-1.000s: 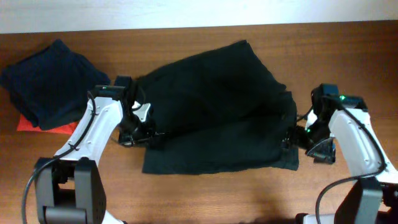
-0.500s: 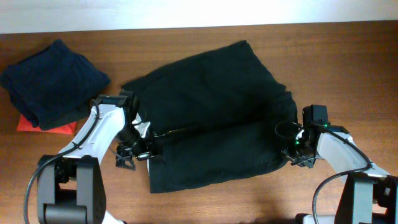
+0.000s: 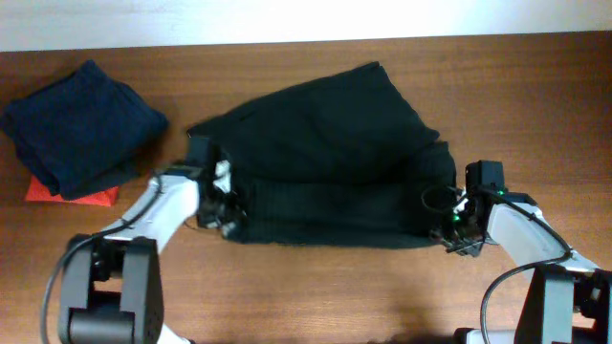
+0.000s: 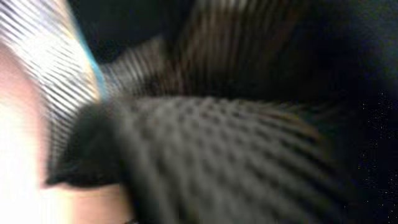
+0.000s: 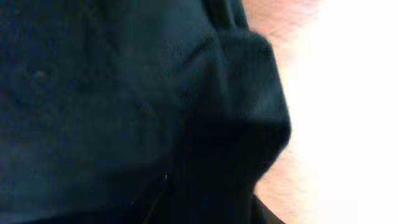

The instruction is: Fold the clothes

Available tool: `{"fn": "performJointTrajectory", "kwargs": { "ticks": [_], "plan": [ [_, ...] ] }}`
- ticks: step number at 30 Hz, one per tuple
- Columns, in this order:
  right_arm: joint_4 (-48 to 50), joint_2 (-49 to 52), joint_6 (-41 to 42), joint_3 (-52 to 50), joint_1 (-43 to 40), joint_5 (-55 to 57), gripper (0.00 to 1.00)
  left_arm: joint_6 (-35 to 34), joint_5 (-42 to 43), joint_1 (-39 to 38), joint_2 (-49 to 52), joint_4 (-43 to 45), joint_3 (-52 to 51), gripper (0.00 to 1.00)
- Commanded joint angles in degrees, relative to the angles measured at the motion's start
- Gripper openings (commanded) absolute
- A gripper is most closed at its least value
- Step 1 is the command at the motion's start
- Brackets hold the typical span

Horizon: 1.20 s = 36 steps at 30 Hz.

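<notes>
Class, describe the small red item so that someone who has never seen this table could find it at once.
On the wooden table, look to the left end, where a folded navy garment lies apart from the big black garment. A flat red item peeks out from under its near edge. It is the only bright red thing in view.

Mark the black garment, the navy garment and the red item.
black garment (image 3: 335,143), overhead view, its middle
navy garment (image 3: 81,124), overhead view, top centre
red item (image 3: 96,197), overhead view, exposed lower edge
</notes>
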Motion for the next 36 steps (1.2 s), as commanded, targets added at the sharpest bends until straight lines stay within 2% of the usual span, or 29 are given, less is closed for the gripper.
{"fn": "performJointTrajectory", "kwargs": {
  "ticks": [1, 3, 4, 5, 6, 7, 9, 11, 12, 13, 14, 17, 18, 19, 20, 21, 22, 25, 26, 27, 29, 30, 31, 33, 35, 36],
  "plan": [
    [3.96, 0.61, 0.31, -0.74, -0.17, -4.83, 0.33, 0.24, -4.83, 4.66, -0.09, 2.99, 7.43, 0.01],
    [4.83, 0.61, 0.22, -0.74, -0.17, -5.16, 0.33, 0.81, -4.31, 4.85, -0.09, 1.40, 8.85, 0.01],
    [4.83, 0.61, 0.09, -0.74, -0.17, -5.16, 0.33, 0.83, -4.37, 4.83, -0.04, -2.80, 8.83, 0.12],
    [4.96, 0.61, 0.09, -0.74, -0.17, -5.18, 0.34, 0.83, -4.37, 4.85, -0.04, -7.45, 8.83, 0.51],
    [5.05, 0.61, 0.09, -0.74, -0.17, -5.18, 0.34, 0.83, -4.37, 4.85, -0.04, -10.40, 8.83, 0.77],
    [4.76, 0.61, 0.07, -0.74, -0.17, -5.18, 0.34, 0.81, -4.37, 4.85, -0.02, -15.34, 8.83, 0.87],
    [4.15, 0.61, 0.07, -0.74, -0.17, -5.16, 0.34, 0.83, -4.44, 4.85, -0.04, -21.92, 8.83, 0.98],
    [3.93, 0.61, 0.04, -0.74, -0.17, -5.11, 0.35, 0.33, -6.05, 4.96, -0.04, -25.35, 8.83, 0.99],
    [3.93, 0.61, 0.04, -0.74, -0.17, -4.94, 0.35, -1.86, -7.93, 4.90, -0.04, -26.16, 8.50, 0.99],
    [3.93, 0.61, 0.07, -0.74, -0.17, -4.48, 0.35, -8.68, -10.86, 4.90, -0.04, -26.08, 7.06, 0.99],
    [3.67, 0.61, 0.02, -0.74, -0.17, -3.85, 0.35, -11.98, -10.82, 4.90, -0.04, -24.24, 5.49, 0.99],
    [3.08, 0.61, -1.42, -0.74, -0.17, -1.46, 0.36, -22.93, -12.07, 4.90, -0.04, -10.29, -1.62, 0.94],
    [3.10, 0.61, -1.42, -0.74, -0.17, -1.07, 0.36, -23.28, -11.98, 4.90, -0.04, -8.00, -2.54, 0.91],
    [3.10, 0.61, -1.42, -0.74, -0.17, -0.83, 0.36, -23.28, -11.89, 4.90, -0.04, -6.32, -3.19, 0.79],
    [3.10, 0.61, -1.42, -0.74, -0.17, -0.83, 0.36, -23.26, -11.91, 4.90, -0.04, -6.16, -3.41, 0.75],
    [3.10, 0.61, -1.42, -0.74, -0.17, -0.83, 0.36, -23.26, -11.89, 4.79, -0.04, -6.23, -3.41, 0.63],
    [3.10, 0.61, -1.42, -0.74, -0.17, -0.63, 0.37, -23.23, -11.93, 4.79, -0.04, -6.91, -3.45, 0.55],
    [2.82, 0.61, -1.42, -0.74, -0.17, 0.61, 0.40, -23.19, -14.51, 4.79, -0.04, -12.00, -3.45, 0.55],
    [1.84, 0.61, -1.40, -0.74, -0.17, 0.59, 0.40, -22.93, -15.93, 4.79, -0.04, -12.79, -3.45, 0.52],
    [0.61, 0.61, -1.40, -0.74, -0.17, 0.57, 0.40, -22.77, -15.91, 4.79, -0.04, -12.81, -3.45, 0.44],
    [-5.88, 0.61, -1.40, -0.74, -0.17, 0.48, 0.44, -22.73, -15.89, 4.79, -0.04, -13.62, -3.45, 0.17],
    [-9.49, 0.61, -1.42, -0.74, -0.17, -0.09, 0.47, -22.23, -15.91, 4.79, -0.04, -14.53, -3.45, 0.07],
    [-10.80, 0.61, -1.42, -0.74, -0.17, -0.66, 0.48, -19.98, -15.91, 4.79, -0.04, -14.84, -3.45, 0.02],
    [-11.87, 0.61, -1.51, -0.74, -0.17, -6.95, 0.48, -19.98, -15.91, 4.79, -0.04, -14.84, -3.45, 0.00],
    [-11.93, 0.44, -5.99, -0.70, -0.20, -18.36, 0.56, -19.96, -15.93, 4.79, -0.04, -15.34, -3.45, 0.01],
    [-11.96, 0.17, -5.99, -0.50, -0.20, -19.50, 0.57, -19.85, -15.93, 4.79, -0.04, -15.54, -3.45, 0.00]
  ]
}}
